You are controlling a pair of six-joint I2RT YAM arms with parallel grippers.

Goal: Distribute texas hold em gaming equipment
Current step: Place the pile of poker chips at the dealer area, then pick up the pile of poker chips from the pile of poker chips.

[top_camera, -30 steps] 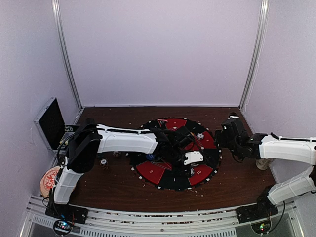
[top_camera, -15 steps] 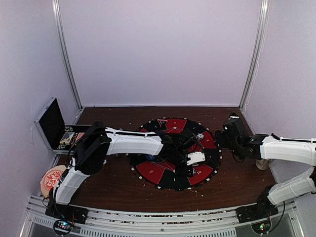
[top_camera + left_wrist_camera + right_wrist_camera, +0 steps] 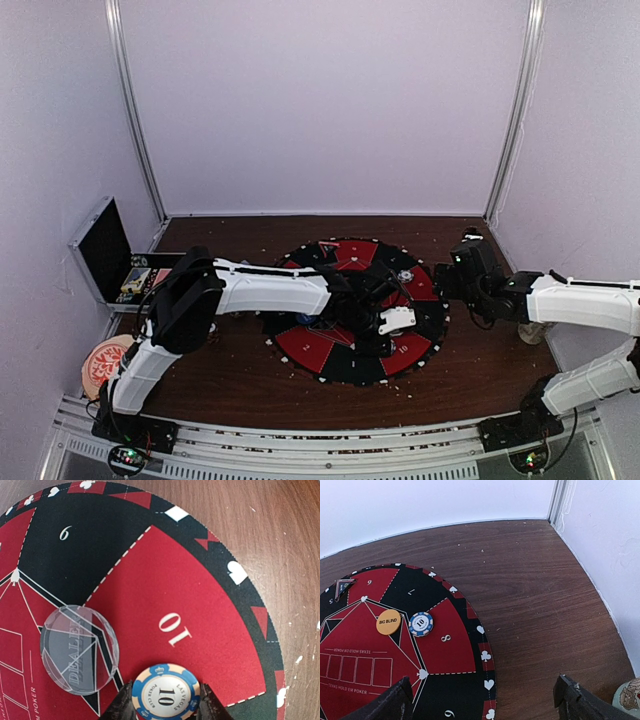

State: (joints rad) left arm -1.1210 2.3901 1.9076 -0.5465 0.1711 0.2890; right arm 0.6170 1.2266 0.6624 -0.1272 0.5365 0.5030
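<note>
Top view: the left arm reaches across the tabletop (image 3: 230, 375) to the middle of the round red-and-black mat (image 3: 310, 345), with the left tool (image 3: 383, 332) low over the mat's right half. The right tool (image 3: 445, 282) hangs at the mat's right edge. An open case (image 3: 105, 250) stands at the far left. From this height the small pieces cannot be told apart.

Left wrist view: the left tool is narrow, its 2 fingers (image 3: 124, 706) pinching a blue-and-cream chip (image 3: 166, 692) marked 10 by its rim. The chip faces the camera over the inner end of the red sector numbered 10. Whether it touches the mat I cannot tell. A clear dealer button (image 3: 79, 649) lies flat just left of it, across the line between a red and a black field. Black sector 9 shows beyond.

Right wrist view: the right tool stands wide, its fingers (image 3: 385, 705) in the 2 lower corners with nothing between them. An orange big blind button (image 3: 388, 622) and a second chip (image 3: 421, 624), blue and white and marked 10, lie side by side on the mat, near sector 8.
</note>
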